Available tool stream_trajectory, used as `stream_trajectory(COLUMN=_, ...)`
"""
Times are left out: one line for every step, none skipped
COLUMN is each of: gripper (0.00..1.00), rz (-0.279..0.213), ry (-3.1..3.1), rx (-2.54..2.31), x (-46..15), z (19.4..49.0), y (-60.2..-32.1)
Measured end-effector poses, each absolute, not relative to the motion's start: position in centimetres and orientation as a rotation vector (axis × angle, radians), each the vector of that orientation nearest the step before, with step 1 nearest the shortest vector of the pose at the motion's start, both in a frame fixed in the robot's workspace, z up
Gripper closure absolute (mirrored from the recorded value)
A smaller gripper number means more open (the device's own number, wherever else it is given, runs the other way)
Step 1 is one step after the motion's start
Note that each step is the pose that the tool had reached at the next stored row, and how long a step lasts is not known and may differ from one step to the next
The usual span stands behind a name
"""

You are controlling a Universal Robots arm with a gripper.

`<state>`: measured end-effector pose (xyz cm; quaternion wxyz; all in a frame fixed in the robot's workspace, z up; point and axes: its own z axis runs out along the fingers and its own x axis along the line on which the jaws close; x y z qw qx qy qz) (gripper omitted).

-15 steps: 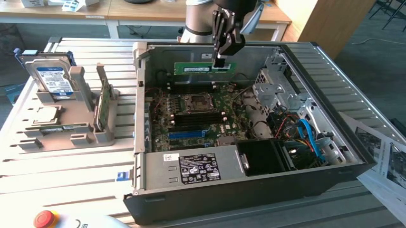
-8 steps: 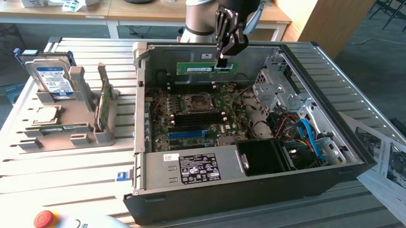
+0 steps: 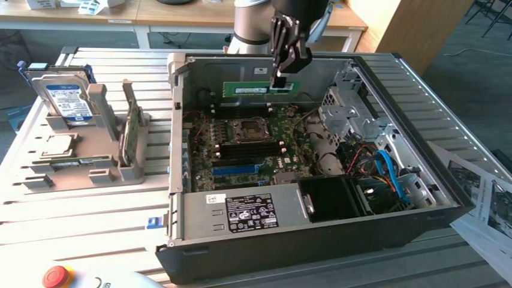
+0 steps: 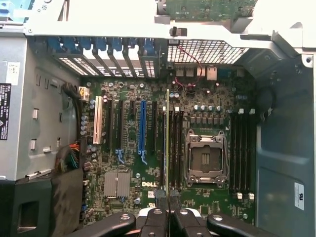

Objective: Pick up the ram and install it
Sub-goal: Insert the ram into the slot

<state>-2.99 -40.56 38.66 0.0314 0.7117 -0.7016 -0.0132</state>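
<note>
The ram (image 3: 256,89) is a long, narrow green stick with a white label, held level above the back of the open computer case (image 3: 416,180). My gripper (image 3: 281,84) is shut on the stick's end toward the exterior view's right. In the wrist view the ram (image 4: 167,138) shows edge-on as a thin strip hanging over the motherboard (image 4: 128,148). It runs along the black memory slots (image 4: 176,148) beside the empty CPU socket (image 4: 206,159). My fingers (image 4: 159,200) clamp it from both sides. The stick hangs clear above the board.
A grey holder (image 3: 84,162) at the exterior view's left carries a silver hard drive (image 3: 64,99) and a green card (image 3: 133,129). Inside the case are a power supply (image 3: 248,213), drive cage (image 3: 348,114) and blue cables (image 3: 392,174). Papers (image 3: 488,204) and a red button (image 3: 56,276) lie nearby.
</note>
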Motion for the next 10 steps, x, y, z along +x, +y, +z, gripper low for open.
stream_trajectory(gripper=0.88, rz=-0.041, ry=-2.161, rx=2.192, x=-3.0, z=38.5, y=-40.6)
stream_trajectory(gripper=0.88, rz=-0.041, ry=-2.161, rx=2.192, x=-3.0, z=38.3, y=-40.6)
stream_trajectory(gripper=0.88, rz=-0.041, ry=-2.161, rx=2.192, x=-3.0, z=38.1, y=-40.6)
stream_trajectory(gripper=0.88, rz=-0.041, ry=-2.161, rx=2.192, x=-3.0, z=37.9, y=-40.6)
stream_trajectory(gripper=0.88, rz=-0.041, ry=-2.161, rx=2.193, x=-3.0, z=37.7, y=-40.6)
stream_trajectory(gripper=0.88, rz=-0.041, ry=-2.161, rx=2.192, x=-3.0, z=37.6, y=-40.6)
stream_trajectory(gripper=0.88, rz=-0.041, ry=-2.161, rx=2.192, x=-3.0, z=37.4, y=-40.6)
stream_trajectory(gripper=0.88, rz=-0.041, ry=-2.161, rx=2.192, x=-3.0, z=37.2, y=-40.6)
stream_trajectory(gripper=0.88, rz=-0.041, ry=-2.161, rx=2.192, x=-3.0, z=37.0, y=-40.6)
stream_trajectory(gripper=0.88, rz=-0.041, ry=-2.161, rx=2.193, x=-3.0, z=36.8, y=-40.6)
